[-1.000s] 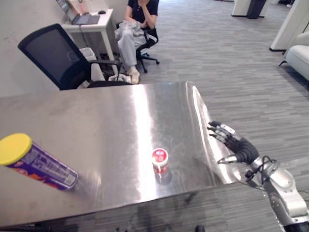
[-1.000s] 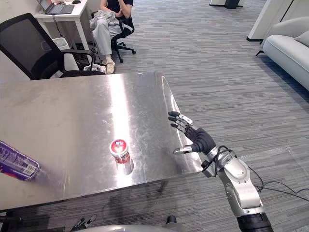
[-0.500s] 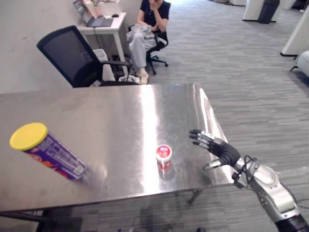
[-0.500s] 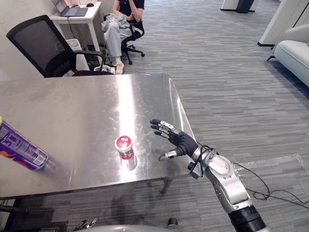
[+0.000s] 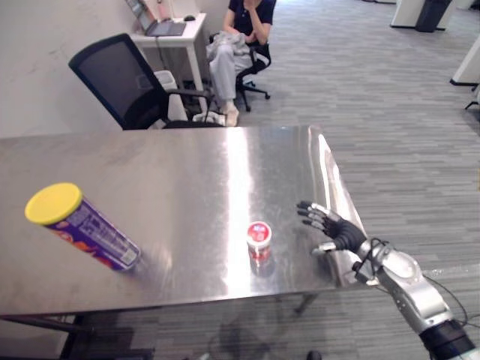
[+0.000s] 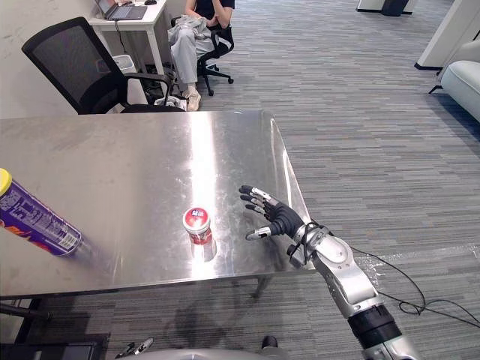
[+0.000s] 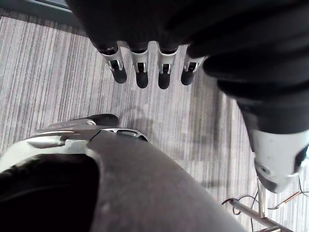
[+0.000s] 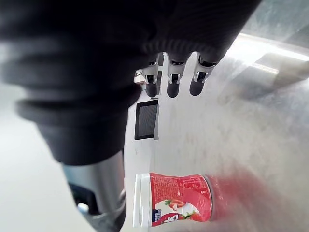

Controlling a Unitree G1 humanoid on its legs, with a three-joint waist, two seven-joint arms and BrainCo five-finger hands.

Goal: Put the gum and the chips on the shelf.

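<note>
Far left, the chips tube, purple with a yellow lid, is on the steel desk, well clear of either hand. Moving across to the middle, there's the gum pot, red with a white lid, upright near the front edge. So by my reading nothing is shelved yet: both items wait on the desk, and both pick-ups and both placements are left to do.

Now the hands. The left hand hangs low over the carpet with straight fingers and holds nothing. Over on the right, the right hand hovers above the desk's right end, just beside the gum and not touching it, fingers spread wide, thumb out, empty. It looks set for a reach at the gum.
</note>
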